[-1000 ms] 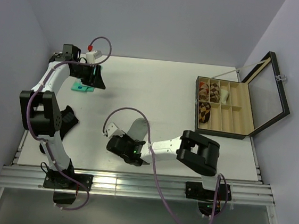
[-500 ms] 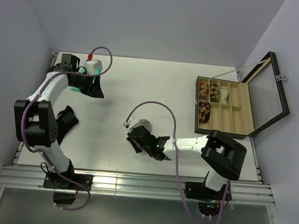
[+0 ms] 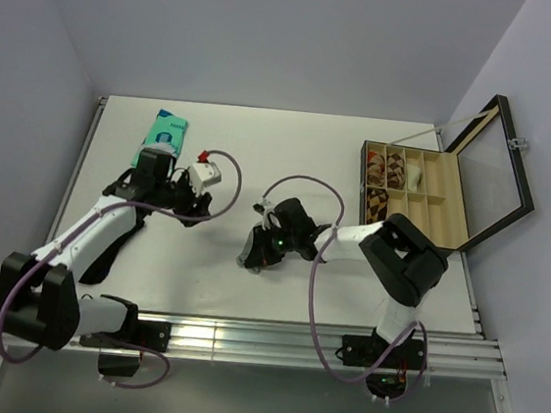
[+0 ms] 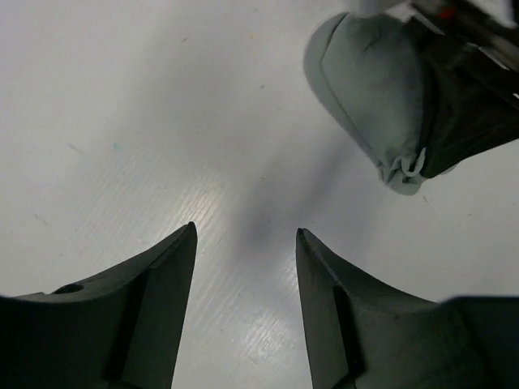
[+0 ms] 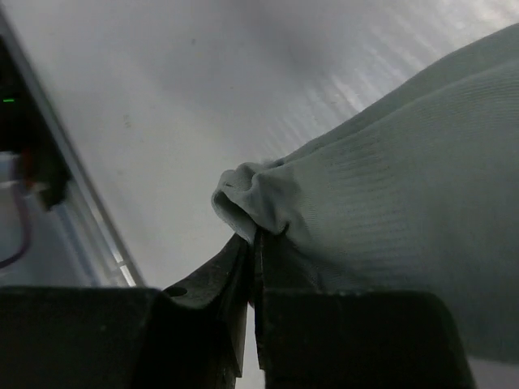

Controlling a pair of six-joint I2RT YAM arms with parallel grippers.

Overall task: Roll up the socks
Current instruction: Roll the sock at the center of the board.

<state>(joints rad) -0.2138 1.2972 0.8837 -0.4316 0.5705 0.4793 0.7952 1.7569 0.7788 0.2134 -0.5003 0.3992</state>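
Observation:
The grey sock (image 5: 405, 162) is pinched at a bunched edge in my right gripper (image 5: 255, 239), which is shut on it. In the top view the right gripper (image 3: 261, 249) is at the table's middle front, with the grey sock (image 3: 248, 260) showing at its left side. My left gripper (image 3: 213, 204) is open and empty, left of the sock and apart from it. The left wrist view shows the left gripper (image 4: 246, 235) open over bare table, with the grey sock (image 4: 369, 89) ahead at the upper right. A beige rolled sock is in the compartment box.
A teal flat packet (image 3: 162, 133) lies at the back left. A dark cloth (image 3: 112, 244) lies under the left arm. An open black compartment box (image 3: 421, 227) with rolled items and a raised lid stands at the right.
My left arm has swung from the back left by the teal packet a little toward the front of the table. My right gripper has moved slightly right, holding the grey sock.

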